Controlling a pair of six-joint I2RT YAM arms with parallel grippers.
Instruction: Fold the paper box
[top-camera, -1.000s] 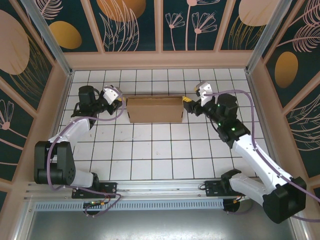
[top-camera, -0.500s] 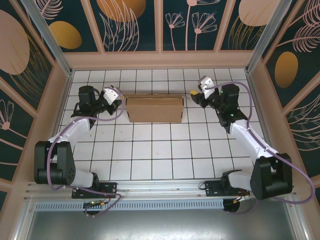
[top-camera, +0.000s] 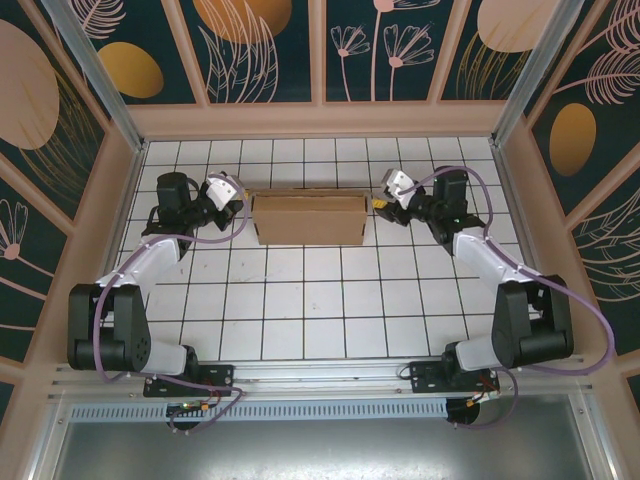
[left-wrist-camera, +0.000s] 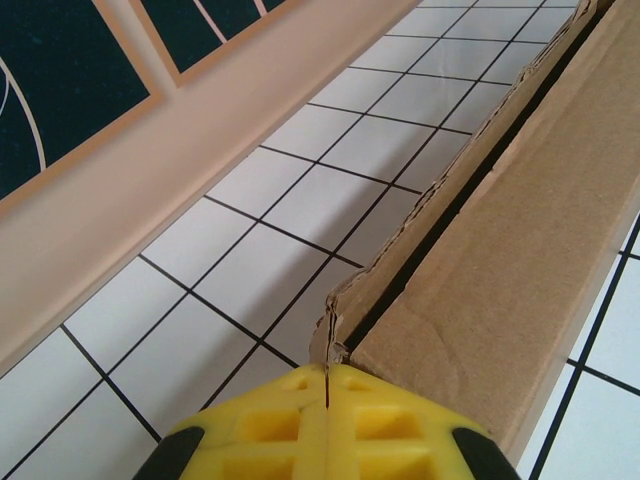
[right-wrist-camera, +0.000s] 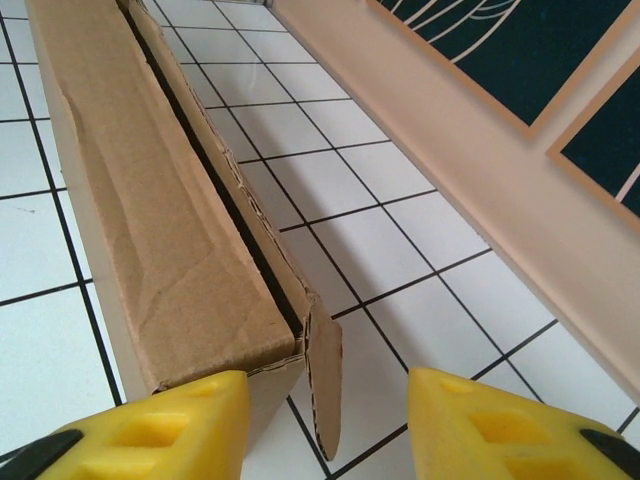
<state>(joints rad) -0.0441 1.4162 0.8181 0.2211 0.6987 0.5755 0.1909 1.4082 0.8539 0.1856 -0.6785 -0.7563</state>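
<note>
Evidently light, stiff, easily creased: box (top-camera: 308, 220) sits far-centre on table (top-camera: 300, 300). Left gripper (left-wrist-camera: 327, 388) pressed together at one end corner; right gripper (right-wrist-camera: 328, 392) spread around the opposite loose flap (right-wrist-camera: 325, 365), likely the best hold.

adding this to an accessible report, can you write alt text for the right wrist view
A brown paper box runs away along the left on white tiles, a loose end flap sticking out at its near corner. The flap sits in the gap between two open yellow jaws at the bottom edge; a pale wooden rail crosses the right.
</note>
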